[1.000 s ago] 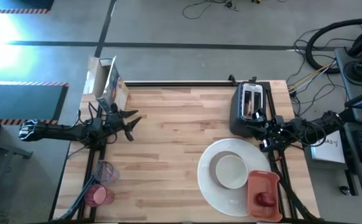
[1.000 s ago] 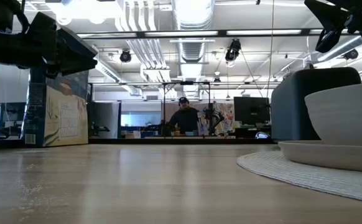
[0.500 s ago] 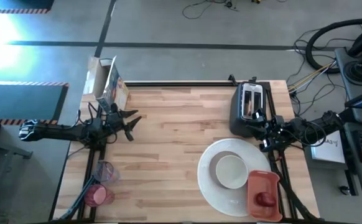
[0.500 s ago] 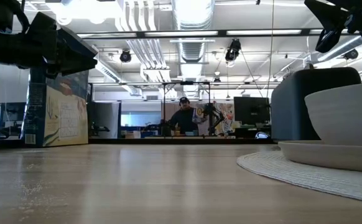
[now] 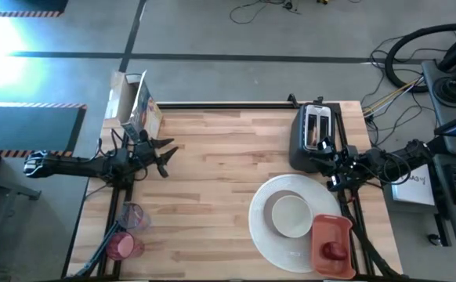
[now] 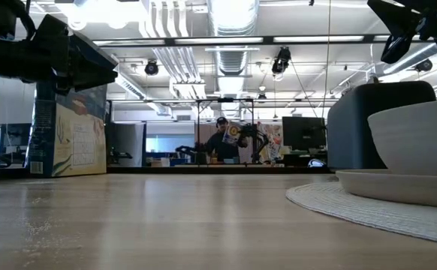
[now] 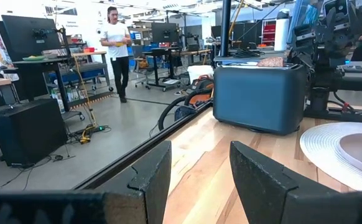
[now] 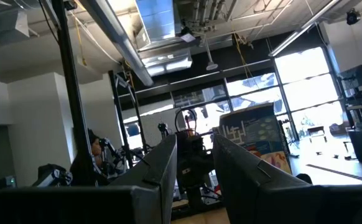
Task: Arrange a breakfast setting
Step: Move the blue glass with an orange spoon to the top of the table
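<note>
A large white round placemat (image 5: 269,235) lies at the near right of the table, and a small white bowl (image 5: 292,214) sits on a plate on it. A pink tumbler (image 5: 121,247) and a clear glass (image 5: 134,215) stand at the near left. A dark-red fruit (image 5: 334,251) rests in the orange-red tray (image 5: 331,232). A toast slice (image 7: 271,61) sticks out of the toaster (image 5: 316,131). My left gripper (image 5: 168,159) hovers open over the table's left side, fingers level and empty (image 7: 199,180). My right gripper (image 5: 322,166) hovers open beside the toaster, tipped upward and empty (image 8: 193,168).
A cereal box (image 5: 136,106) stands at the far left corner. The black toaster stands at the far right. The tray overlaps the large placemat's near right rim. Bare wood (image 5: 220,180) spans the table's middle. A person (image 6: 222,142) stands far off in the room.
</note>
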Robot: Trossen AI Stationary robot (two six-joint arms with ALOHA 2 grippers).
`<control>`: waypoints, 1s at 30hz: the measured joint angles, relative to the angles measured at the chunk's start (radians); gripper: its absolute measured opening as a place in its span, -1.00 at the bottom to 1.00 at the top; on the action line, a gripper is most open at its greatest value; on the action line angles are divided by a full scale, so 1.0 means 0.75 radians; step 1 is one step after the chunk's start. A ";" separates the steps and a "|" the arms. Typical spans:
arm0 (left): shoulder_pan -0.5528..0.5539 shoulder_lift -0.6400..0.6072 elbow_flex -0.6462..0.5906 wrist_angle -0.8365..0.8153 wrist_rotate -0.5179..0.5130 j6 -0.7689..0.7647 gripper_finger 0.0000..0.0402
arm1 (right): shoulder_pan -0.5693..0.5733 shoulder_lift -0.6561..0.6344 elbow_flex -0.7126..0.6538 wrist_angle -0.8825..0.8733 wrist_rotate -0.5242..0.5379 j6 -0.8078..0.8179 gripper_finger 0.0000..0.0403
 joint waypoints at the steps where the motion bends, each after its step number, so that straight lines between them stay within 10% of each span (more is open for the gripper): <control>1: 0.000 0.001 0.000 0.000 0.002 -0.007 -0.26 | 0.000 0.000 0.000 0.000 0.000 0.000 -0.53; 21: 0.002 0.012 0.002 0.257 0.193 -0.050 -0.26 | 0.000 0.000 0.000 -0.001 0.000 0.000 -0.53; 30: 0.002 0.098 0.258 -0.086 0.163 -0.140 -0.26 | 0.000 0.000 0.000 0.000 0.000 0.000 -0.53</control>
